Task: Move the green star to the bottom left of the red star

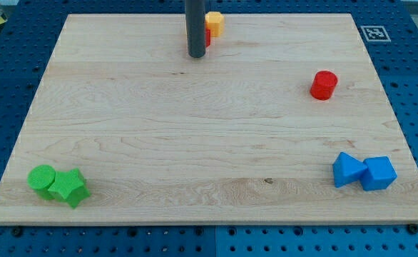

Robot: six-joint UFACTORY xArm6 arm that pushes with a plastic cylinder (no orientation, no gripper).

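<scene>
The green star lies at the view's bottom left of the wooden board, touching a green round block on its left. A red block, its shape mostly hidden behind the rod, sits at the view's top centre, touching a yellow block. My tip rests on the board just in front of that red block, far from the green star.
A red cylinder stands at the view's right. A blue triangular block and a blue cube touch each other at the bottom right. A marker tag sits off the board's top right corner.
</scene>
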